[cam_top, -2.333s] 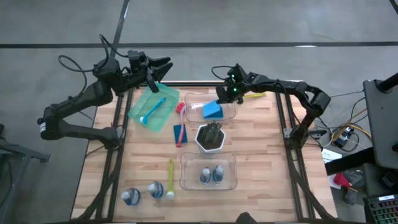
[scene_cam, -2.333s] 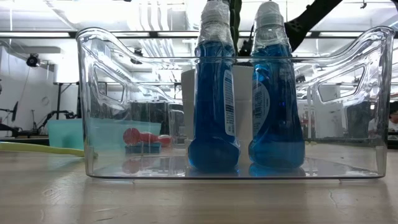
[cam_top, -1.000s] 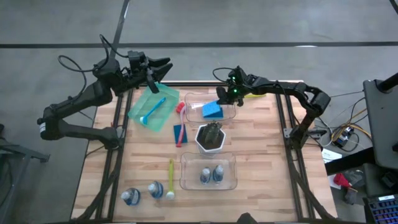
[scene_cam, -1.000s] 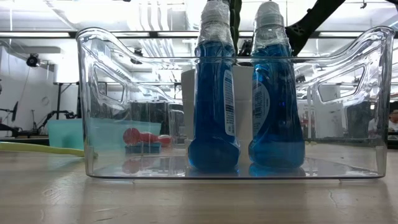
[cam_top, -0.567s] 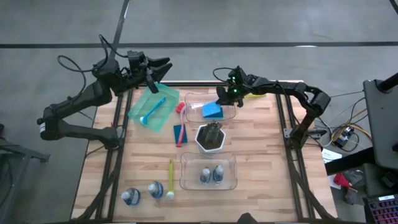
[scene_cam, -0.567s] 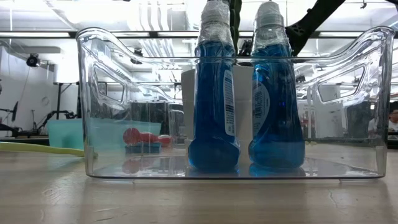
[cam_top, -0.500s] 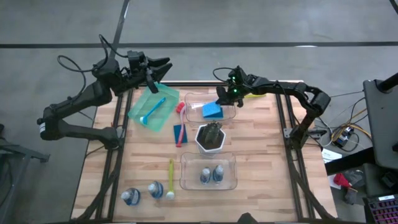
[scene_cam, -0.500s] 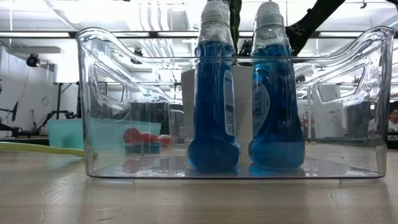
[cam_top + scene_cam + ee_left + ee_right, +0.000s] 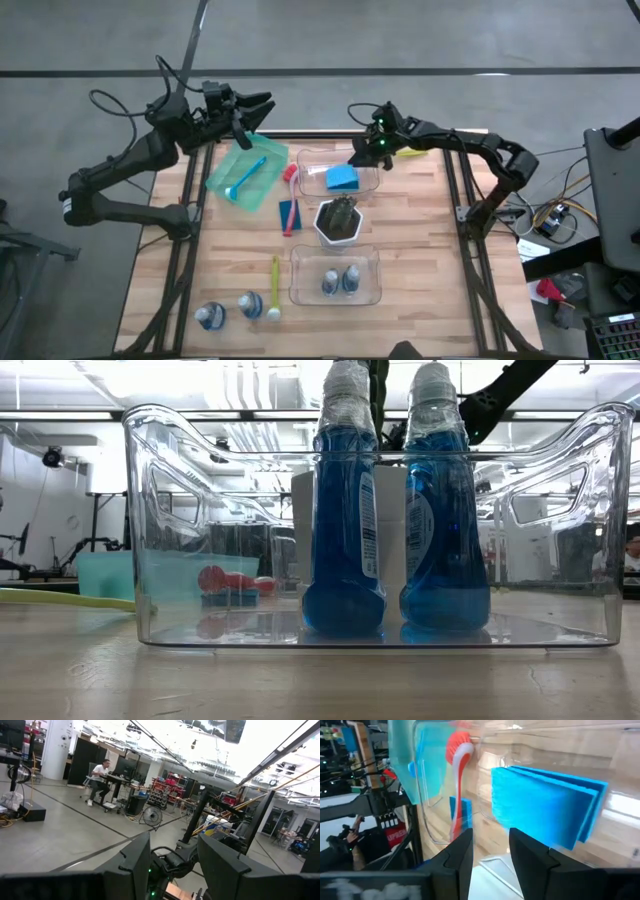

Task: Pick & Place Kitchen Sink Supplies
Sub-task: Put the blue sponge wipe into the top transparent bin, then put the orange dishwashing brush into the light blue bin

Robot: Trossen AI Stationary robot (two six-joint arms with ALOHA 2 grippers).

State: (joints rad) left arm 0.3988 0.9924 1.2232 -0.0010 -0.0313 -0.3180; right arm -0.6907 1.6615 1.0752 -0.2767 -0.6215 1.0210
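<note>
Two blue sponges lie stacked on the floor of the far clear bin (image 9: 310, 160). My right gripper (image 9: 360, 157) (image 9: 491, 850) hovers open just over the bin's far right corner, clear of the sponges. A third sponge (image 9: 287, 214) and a pink brush (image 9: 290, 190) lie on the table beside the bin. A blue brush (image 9: 248, 175) lies in the green tray (image 9: 225, 180). Two bottles (image 9: 345, 510) (image 9: 440, 510) stand in the near bin (image 9: 300, 290). My left gripper (image 9: 258, 108) (image 9: 172, 865) waits open, raised beyond the tray's far edge.
A white hexagonal pot (image 9: 338, 220) with a dark plant stands between the two bins. Two more bottles (image 9: 210, 316) (image 9: 250, 305) and a yellow brush (image 9: 275, 285) are at the near left. Bare wood lies to the right of the bins, except for something yellow by the far one, partly under my right arm.
The blue sponge, tilted in the far bin a couple of seconds ago, now lies on top of another one. My right gripper has drawn slightly up and off it, toward the far right corner.
</note>
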